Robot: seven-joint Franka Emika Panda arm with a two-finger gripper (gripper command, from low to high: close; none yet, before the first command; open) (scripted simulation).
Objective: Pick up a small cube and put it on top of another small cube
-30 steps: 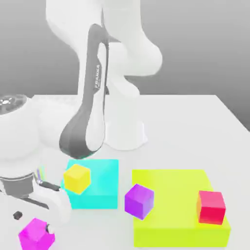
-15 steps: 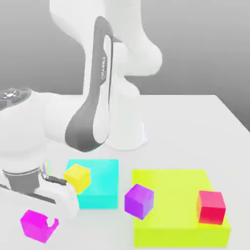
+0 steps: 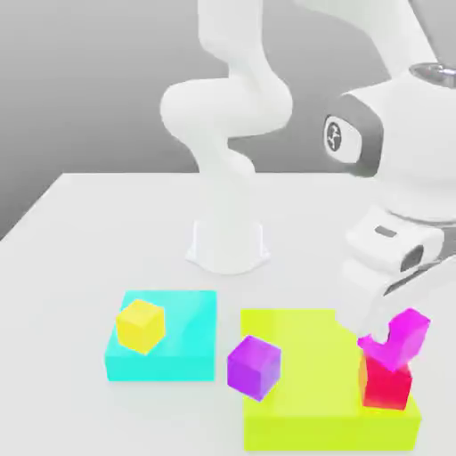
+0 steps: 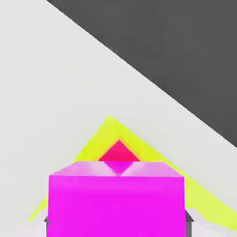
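Note:
The small magenta-pink cube [image 3: 411, 330] hangs tilted at the exterior view's right, just above the red cube [image 3: 386, 386]; I cannot tell if they touch. My gripper [image 3: 393, 342] is shut on the magenta cube, and one white finger covers part of its near face. The red cube sits on the right end of a flat lime-yellow block [image 3: 298, 378]. In the hand view the magenta cube [image 4: 115, 199] sits between the fingers of my gripper [image 4: 118, 222], with the red cube [image 4: 119, 153] and the lime block [image 4: 99, 137] beyond it.
A violet-purple cube [image 3: 254, 366] leans at the lime block's left edge. A yellow cube [image 3: 141, 324] rests on a flat cyan block [image 3: 187, 343] further left. The arm's white base [image 3: 227, 245] stands behind them on the white table.
The arm has swung from the exterior view's left to its right. It carried the magenta cube up from the table to a spot over the red cube.

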